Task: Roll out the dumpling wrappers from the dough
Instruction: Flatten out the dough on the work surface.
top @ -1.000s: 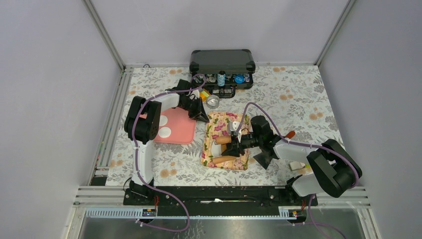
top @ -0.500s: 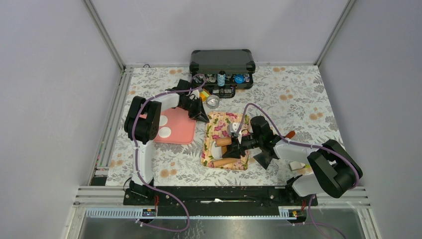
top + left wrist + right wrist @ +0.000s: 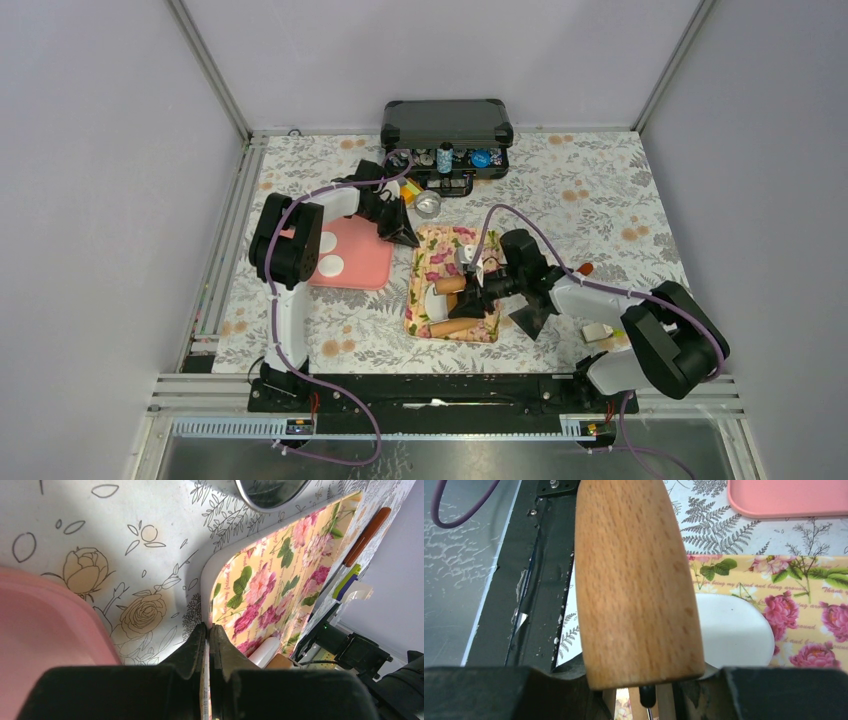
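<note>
My right gripper (image 3: 480,290) clamped round rolling pin (image 3: 636,580), pin lying across floral mat (image 3: 440,250), flat dumpling wrapper (image 3: 734,630) just beneath. Right arm stretched low, leftward from base. My left gripper (image 3: 207,630) pinched tight on mat's far-left rim, forearm reaching over pink tray (image 3: 365,262). Two more dumpling wrappers (image 3: 331,265) there.

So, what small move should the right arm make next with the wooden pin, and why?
Probably roll the rolling pin across the white dough disc. The right gripper holds the pin at one side of the disc on the floral board, and the left gripper has its jaws shut on the board's edge, seemingly steadying it.
</note>
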